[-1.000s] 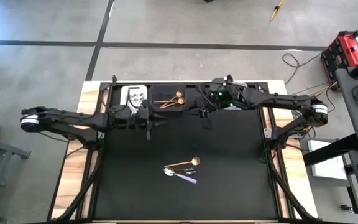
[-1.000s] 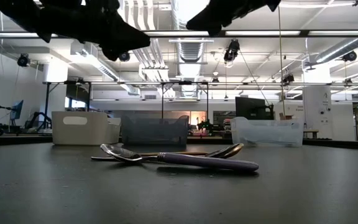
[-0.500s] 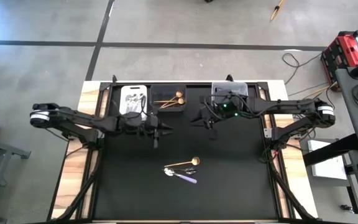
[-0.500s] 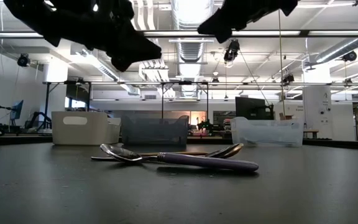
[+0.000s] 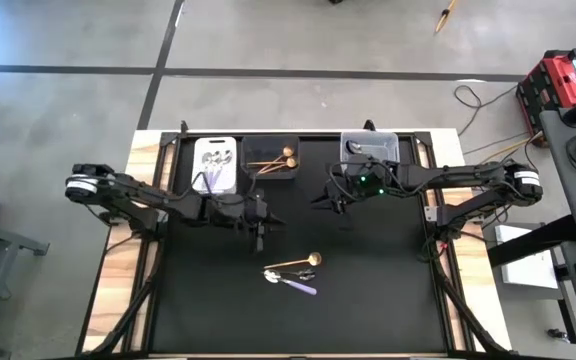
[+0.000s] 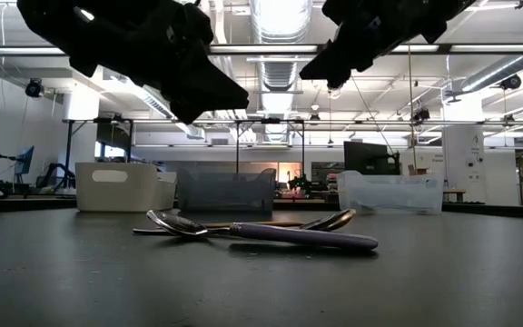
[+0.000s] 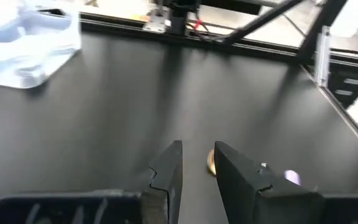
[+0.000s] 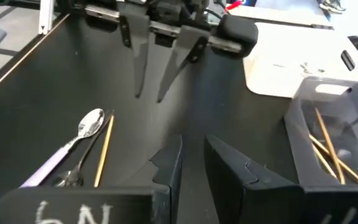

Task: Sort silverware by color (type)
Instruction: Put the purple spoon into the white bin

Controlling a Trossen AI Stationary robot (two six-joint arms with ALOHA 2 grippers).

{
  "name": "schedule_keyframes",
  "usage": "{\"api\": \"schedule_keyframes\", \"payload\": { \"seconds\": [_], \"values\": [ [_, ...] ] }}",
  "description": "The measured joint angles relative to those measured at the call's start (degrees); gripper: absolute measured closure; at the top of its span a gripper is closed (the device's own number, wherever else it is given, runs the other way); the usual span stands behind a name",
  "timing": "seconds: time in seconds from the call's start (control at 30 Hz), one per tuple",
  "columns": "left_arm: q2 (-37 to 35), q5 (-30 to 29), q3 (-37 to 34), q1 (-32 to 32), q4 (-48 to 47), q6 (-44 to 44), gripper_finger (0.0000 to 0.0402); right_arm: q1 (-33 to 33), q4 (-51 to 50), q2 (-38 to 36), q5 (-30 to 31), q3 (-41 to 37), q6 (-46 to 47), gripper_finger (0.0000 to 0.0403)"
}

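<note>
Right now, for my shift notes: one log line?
left fingers: empty, above mat | right fingers: empty | spoons: mid-mat, unsorted

Both grippers are hovering over the counter (image 5: 388,290), left gripper (image 5: 259,243), right gripper (image 5: 343,221), with two spoons (image 5: 293,272) lying below between them.

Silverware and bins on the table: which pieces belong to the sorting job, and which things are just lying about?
Job:
- gold spoon, loose on the mat
- lilac-handled spoon, loose beside it
- gold pieces in the dark bin
- silverware in the white bin
- clear bin

Lying about:
- red case
- floor cables
</note>
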Motion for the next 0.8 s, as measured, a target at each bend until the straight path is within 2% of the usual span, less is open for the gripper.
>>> {"api": "schedule_keyframes", "payload": {
  "seconds": [0.4,0.6,0.8],
  "values": [
    [8.74,-4.09,4.69,-7.16,0.07,-0.97,0.0326,5.28,5.37,-0.13,0.10,-4.36,0.85,0.0344],
    [11.96,-4.16,5.17,-7.48,-0.86,-2.54,0.0326,9.47,5.42,-0.13,6.32,-5.20,0.95,0.0344],
    [14.05,-5.91,5.63,-7.61,-0.89,-2.78,0.0326,12.30,7.18,-0.13,7.78,-6.40,1.93,0.0344]
  ]
}}
